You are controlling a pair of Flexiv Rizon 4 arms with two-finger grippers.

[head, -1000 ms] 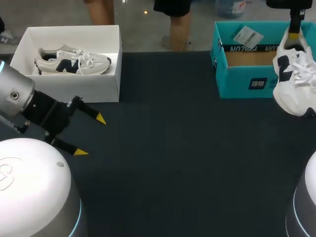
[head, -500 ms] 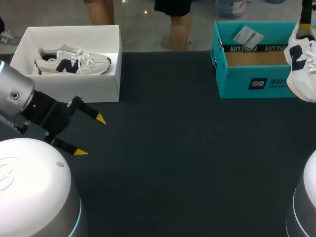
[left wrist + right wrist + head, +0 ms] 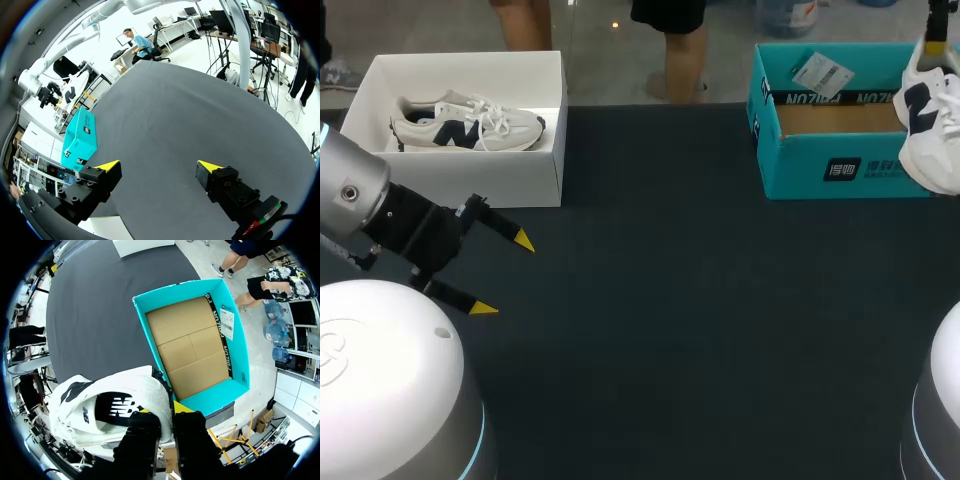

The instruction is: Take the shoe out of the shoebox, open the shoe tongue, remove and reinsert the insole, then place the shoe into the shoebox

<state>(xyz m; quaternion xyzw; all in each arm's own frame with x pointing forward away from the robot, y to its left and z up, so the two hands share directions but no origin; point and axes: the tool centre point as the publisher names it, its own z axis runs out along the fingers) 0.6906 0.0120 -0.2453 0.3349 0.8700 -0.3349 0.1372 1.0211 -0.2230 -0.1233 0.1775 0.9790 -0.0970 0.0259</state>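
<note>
A white shoe point(image 3: 932, 130) with a dark side logo hangs toe-down at the far right, over the right end of the teal shoebox point(image 3: 840, 170). My right gripper point(image 3: 937, 40) is shut on the shoe's heel collar from above. In the right wrist view the gripper point(image 3: 164, 412) pinches the collar of the shoe point(image 3: 110, 405), with the open teal shoebox point(image 3: 207, 397) below and ahead, its cardboard floor bare. My left gripper point(image 3: 503, 275) stands open and holds nothing, well above the table at the left. The left wrist view shows that gripper point(image 3: 159, 166) wide open over dark table.
A white box point(image 3: 470, 180) at the back left holds a second white shoe point(image 3: 465, 122) sitting upright on its sole. The dark table mat point(image 3: 670, 300) spreads between the two boxes. A paper tag point(image 3: 820, 72) lies on the teal box's far rim.
My right gripper has carried the shoe away from me and to the right, from in front of the teal box's right corner to over its right end. The left arm has stayed still.
</note>
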